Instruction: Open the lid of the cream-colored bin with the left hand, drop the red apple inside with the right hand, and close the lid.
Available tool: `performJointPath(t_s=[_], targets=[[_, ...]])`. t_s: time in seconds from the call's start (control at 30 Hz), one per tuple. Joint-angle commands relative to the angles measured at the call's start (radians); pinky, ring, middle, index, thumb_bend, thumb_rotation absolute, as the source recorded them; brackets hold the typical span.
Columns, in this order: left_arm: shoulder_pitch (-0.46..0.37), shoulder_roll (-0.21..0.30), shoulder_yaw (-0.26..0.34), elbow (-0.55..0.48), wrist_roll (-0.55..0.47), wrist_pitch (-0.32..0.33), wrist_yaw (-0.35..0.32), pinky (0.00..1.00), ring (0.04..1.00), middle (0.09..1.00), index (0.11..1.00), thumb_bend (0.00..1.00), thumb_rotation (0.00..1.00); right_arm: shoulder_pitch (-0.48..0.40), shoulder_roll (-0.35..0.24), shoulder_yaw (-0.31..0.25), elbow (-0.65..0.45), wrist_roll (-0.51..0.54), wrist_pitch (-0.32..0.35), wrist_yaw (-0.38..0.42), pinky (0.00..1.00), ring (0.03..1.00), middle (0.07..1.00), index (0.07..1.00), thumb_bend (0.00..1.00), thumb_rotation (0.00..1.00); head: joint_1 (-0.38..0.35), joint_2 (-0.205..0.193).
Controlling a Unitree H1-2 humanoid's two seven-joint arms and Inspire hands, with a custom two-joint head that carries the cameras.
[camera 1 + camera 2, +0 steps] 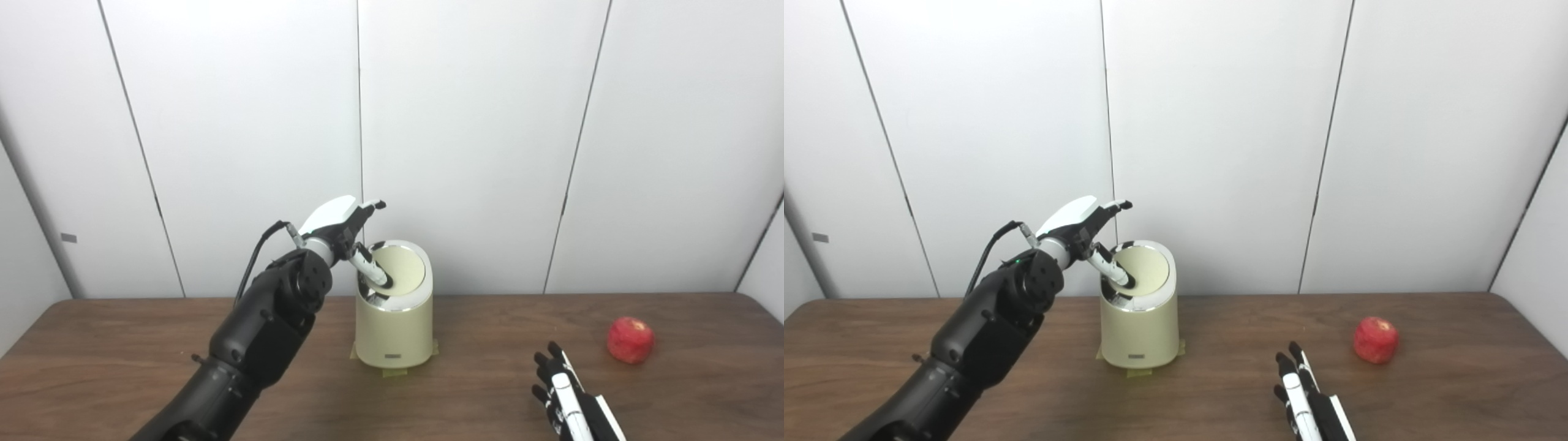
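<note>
The cream-colored bin (394,331) stands upright at the middle of the brown table (122,343). Its round swing lid (404,269) is shut, with dark reflections on the shiny rim at its left. My left hand (343,229) is raised at the bin's upper left, fingers apart, and one finger (373,269) presses down on the lid's left side. The red apple (631,340) lies on the table at the right. My right hand (566,398) is held above the table at the front right, fingers straight and apart, holding nothing, to the left of and nearer than the apple.
White wall panels (478,122) stand right behind the table. Tape strips (392,370) show under the bin's base. The table's right edge (765,312) is close beyond the apple.
</note>
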Motion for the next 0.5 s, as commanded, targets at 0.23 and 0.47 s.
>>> performJointPath(t_s=[0.23,0.47], targets=[[-0.062,0.025,-0.008,-0.027,0.03,-0.043,0.01,0.85,0.92,0.953,0.942,0.92,0.02,-0.033,0.003,-0.007,-0.033,0.012,-0.023,0.0,0.94,0.975,0.954,1.0,0.57,0.85,-0.003,0.006],[-0.049,0.035,-0.027,-0.015,0.049,-0.058,0.017,0.92,0.957,0.948,0.941,0.92,0.01,-0.033,0.004,-0.01,-0.035,0.016,-0.019,-0.002,0.94,0.976,0.953,1.0,0.57,0.86,-0.004,0.01]])
